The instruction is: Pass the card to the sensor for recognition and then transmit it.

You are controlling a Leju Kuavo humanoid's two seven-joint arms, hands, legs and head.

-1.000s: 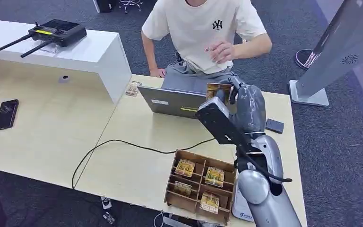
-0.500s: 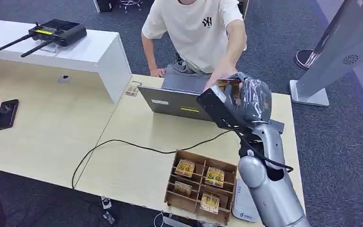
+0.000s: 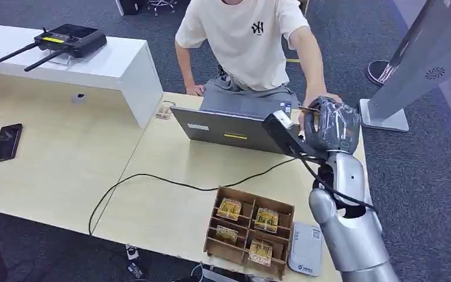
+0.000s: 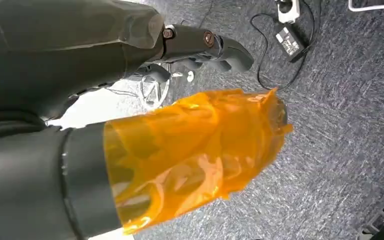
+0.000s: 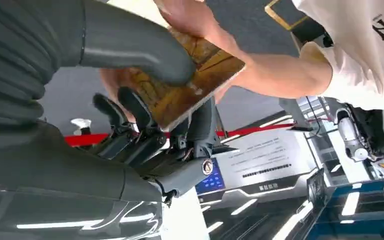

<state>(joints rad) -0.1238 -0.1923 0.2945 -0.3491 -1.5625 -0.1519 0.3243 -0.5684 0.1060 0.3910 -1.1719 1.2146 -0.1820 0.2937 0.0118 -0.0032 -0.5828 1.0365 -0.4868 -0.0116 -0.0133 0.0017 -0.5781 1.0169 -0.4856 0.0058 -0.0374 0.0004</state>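
**Card at the handover**

The right hand (image 3: 329,124) is raised past the laptop (image 3: 229,126), fingers (image 5: 130,107) and thumb pinching the card (image 5: 190,82). A person's hand (image 5: 192,20) grips the card's other end. The sensor step looks done; only the release seems left. The left hand (image 4: 130,30) hangs over the floor, open and empty.

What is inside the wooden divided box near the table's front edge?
The wooden box holds four yellow-patterned cards, each in its own compartment. Whether more cards lie stacked beneath them cannot be seen.
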